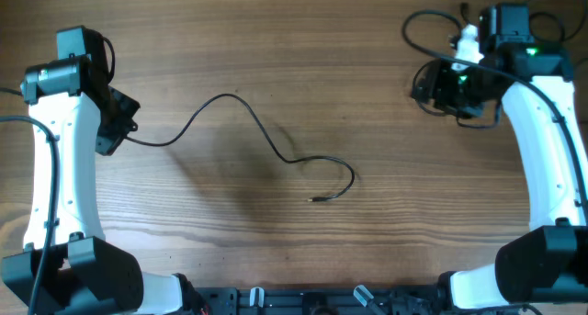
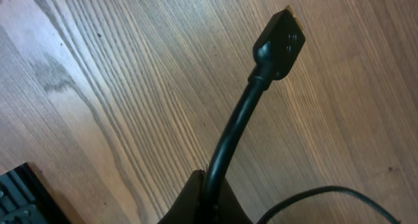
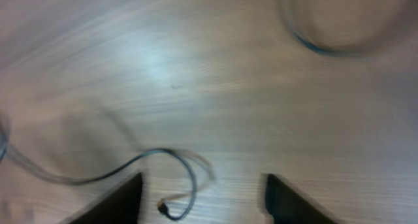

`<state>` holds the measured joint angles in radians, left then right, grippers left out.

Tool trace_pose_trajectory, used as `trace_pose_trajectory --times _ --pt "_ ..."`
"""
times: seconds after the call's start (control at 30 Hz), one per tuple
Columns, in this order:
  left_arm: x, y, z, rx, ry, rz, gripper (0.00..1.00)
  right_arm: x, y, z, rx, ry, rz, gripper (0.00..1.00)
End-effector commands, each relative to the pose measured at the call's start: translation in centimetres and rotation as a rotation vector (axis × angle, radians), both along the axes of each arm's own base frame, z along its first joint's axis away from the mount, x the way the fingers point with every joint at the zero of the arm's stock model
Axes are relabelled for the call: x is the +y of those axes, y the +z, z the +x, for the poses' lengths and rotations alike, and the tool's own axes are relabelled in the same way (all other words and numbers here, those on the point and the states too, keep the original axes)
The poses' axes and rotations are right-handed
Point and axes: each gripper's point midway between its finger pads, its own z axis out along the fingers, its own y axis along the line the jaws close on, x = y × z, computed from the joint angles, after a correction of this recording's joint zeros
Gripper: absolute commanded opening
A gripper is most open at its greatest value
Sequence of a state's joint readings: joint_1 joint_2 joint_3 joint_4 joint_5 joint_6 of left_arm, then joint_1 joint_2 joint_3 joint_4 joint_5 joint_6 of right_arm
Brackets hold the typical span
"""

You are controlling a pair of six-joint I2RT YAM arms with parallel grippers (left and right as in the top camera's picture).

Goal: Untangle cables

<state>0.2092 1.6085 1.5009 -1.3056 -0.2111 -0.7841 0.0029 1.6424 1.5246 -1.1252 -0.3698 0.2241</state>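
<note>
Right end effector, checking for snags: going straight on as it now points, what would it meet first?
Probably the wooden table; blur hides depth.

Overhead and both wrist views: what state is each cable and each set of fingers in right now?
left gripper: fingers shut on long cable, just behind its plug.
long cable: laid out in one wavy line across table, far end free.
right gripper: fingers open, holding nothing.
second cable: loose on table below the right fingers, ungripped.
</note>
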Motion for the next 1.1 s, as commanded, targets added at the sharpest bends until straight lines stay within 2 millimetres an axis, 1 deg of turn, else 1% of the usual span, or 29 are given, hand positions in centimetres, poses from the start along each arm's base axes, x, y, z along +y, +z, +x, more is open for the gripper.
trace_pose_trajectory --times 0.0,0.03,0.07,0.1,0.13,0.17,0.23,0.27,0.3,0.33,0.37,0.4,0.43,0.47,0.5,0.57,0.63,0.67,0.7,0.73,0.77,0.8,0.83,0.87,0.9,0.97,1.07 --pt "-0.1 -0.2 0.2 0.004 0.003 -0.004 0.04 7.5 2.1 -0.4 -0.166 0.355 0.078 0.8" --pt "-0.1 -0.2 0.2 0.004 0.003 -0.004 0.04 9.9 2.3 -0.6 -0.208 0.442 0.072 0.88" --pt "-0.1 -0.2 0.2 0.004 0.003 -0.004 0.04 12.7 2.1 -0.7 -0.254 0.519 0.05 0.97" --pt "-0.1 -0.2 0.2 0.004 0.003 -0.004 0.04 14.8 1.6 -0.5 -0.288 0.563 0.011 0.99" --pt "-0.1 -0.2 0.1 0.005 0.003 -0.004 0.04 16.5 0.9 -0.6 -0.309 0.6 -0.012 1.0" --pt "-0.1 -0.2 0.1 0.008 0.003 -0.005 0.04 19.1 -0.2 -0.9 -0.32 0.657 -0.013 1.0" --pt "-0.1 -0.2 -0.1 0.014 0.003 -0.006 0.04 22.7 -2.5 -1.2 -0.312 0.71 0.006 0.99" --pt "-0.2 -0.2 -0.1 0.016 0.003 -0.007 0.04 24.6 -4.2 -1.4 -0.304 0.744 0.012 0.99" --pt "-0.2 -0.2 -0.1 0.016 0.003 -0.007 0.04 25.6 -5.2 -1.6 -0.298 0.763 0.012 0.99" --pt "-0.2 -0.2 -0.2 0.019 0.003 -0.007 0.04 26.6 -7.2 -1.5 -0.288 0.779 -0.012 0.99" --pt "-0.2 -0.2 -0.2 0.02 0.003 -0.007 0.04 27.1 -8.3 -1.6 -0.279 0.789 -0.02 0.99" --pt "-0.2 -0.2 -0.2 0.019 0.003 -0.007 0.04 27.7 -9.7 -1.7 -0.26 0.801 -0.021 0.93" --pt "-0.2 -0.2 -0.2 0.019 0.003 -0.007 0.04 28.0 -10.6 -1.9 -0.233 0.785 -0.017 0.83" --pt "-0.2 -0.2 -0.2 0.019 0.003 -0.007 0.04 28.2 -11.0 -2.1 -0.216 0.774 -0.013 0.7" --pt "-0.2 -0.2 -0.2 0.019 0.003 -0.007 0.04 28.2 -11.1 -2.1 -0.212 0.774 -0.014 0.61" --pt "-0.2 -0.2 -0.2 0.018 0.003 -0.007 0.04 28.2 -11.1 -2.1 -0.207 0.757 -0.009 0.46" --pt "-0.2 -0.2 -0.2 0.018 0.003 -0.007 0.04 28.3 -10.9 -2.0 -0.199 0.735 -0.001 0.21" --pt "-0.2 -0.2 -0.2 0.018 0.004 -0.008 0.05 28.3 -10.6 -1.9 -0.196 0.718 0.005 0.12" --pt "-0.3 -0.2 -0.1 0.016 0.002 -0.016 0.06 28.5 -9.8 -1.7 -0.195 0.681 0.022 0.04" --pt "-0.6 -0.3 -0.1 0.013 0.0 -0.033 0.16 28.7 -8.4 -1.4 -0.218 0.661 0.039 0.04" --pt "-0.8 -0.3 0.0 0.009 0.0 -0.048 0.32 28.8 -6.8 -1.2 -0.252 0.658 0.049 0.04" --pt "-1.0 -0.4 0.0 0.007 -0.002 -0.058 0.45 28.5 -5.0 -0.9 -0.288 0.626 0.049 0.04" --pt "-1.2 -0.4 0.0 0.005 -0.004 -0.07 0.69 27.8 -3.5 -0.3 -0.315 0.561 0.028 0.04" --pt "-1.5 -0.5 0.0 0.005 -0.007 -0.087 0.94 26.8 -1.5 0.3 -0.363 0.494 -0.003 0.04" --pt "-1.9 -0.5 0.1 0.002 -0.013 -0.108 1.0 25.7 0.5 0.8 -0.417 0.442 -0.035 0.04" --pt "-2.2 -0.5 0.1 0.003 -0.016 -0.121 1.0 23.0 3.8 1.3 -0.481 0.305 -0.096 0.04" --pt "-2.9 -0.6 0.1 0.011 -0.039 -0.122 1.0 17.3 8.4 1.2 -0.548 0.031 -0.183 0.04"
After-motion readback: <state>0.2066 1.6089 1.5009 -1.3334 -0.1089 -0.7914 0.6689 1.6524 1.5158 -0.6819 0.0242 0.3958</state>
